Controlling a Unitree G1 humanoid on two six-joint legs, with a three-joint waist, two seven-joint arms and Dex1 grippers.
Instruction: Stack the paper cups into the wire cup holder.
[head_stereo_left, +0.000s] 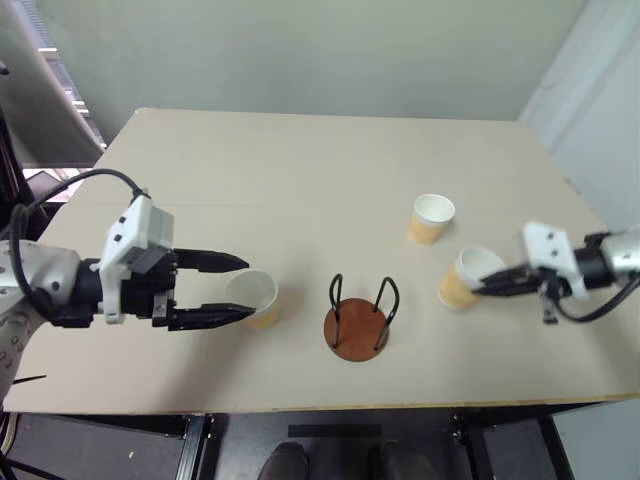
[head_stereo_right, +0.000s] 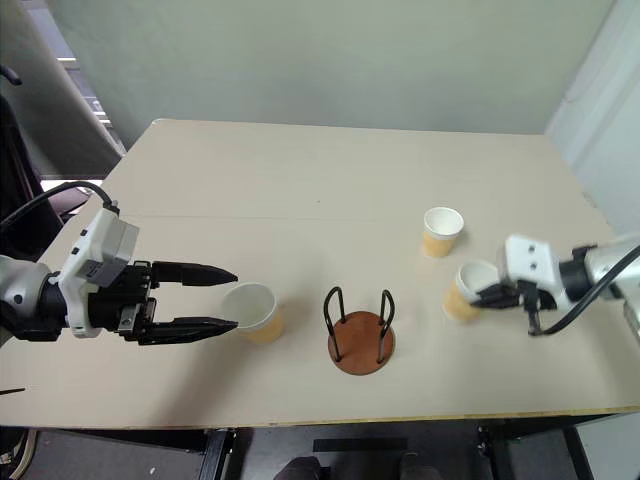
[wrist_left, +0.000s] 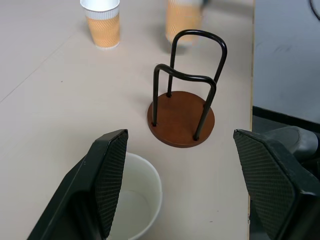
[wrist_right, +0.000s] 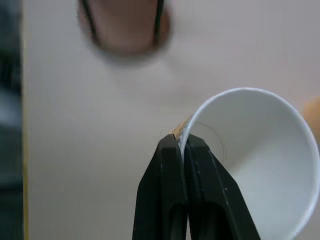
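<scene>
While the table (head_stereo_left: 300, 180) carries the empty wire cup holder (head_stereo_left: 358, 322) at its near edge, the right hand (head_stereo_left: 487, 286) pinches one paper cup (head_stereo_left: 463, 279) by its rim. Judged best: keep it upright, centre it between the loops. Left hand (head_stereo_left: 226, 289) spread beside another cup (head_stereo_left: 254, 298).

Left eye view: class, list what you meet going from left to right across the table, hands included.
left hand → cup by it → wire cup holder → free-standing cup → cup pinched at its rim → right hand
</scene>
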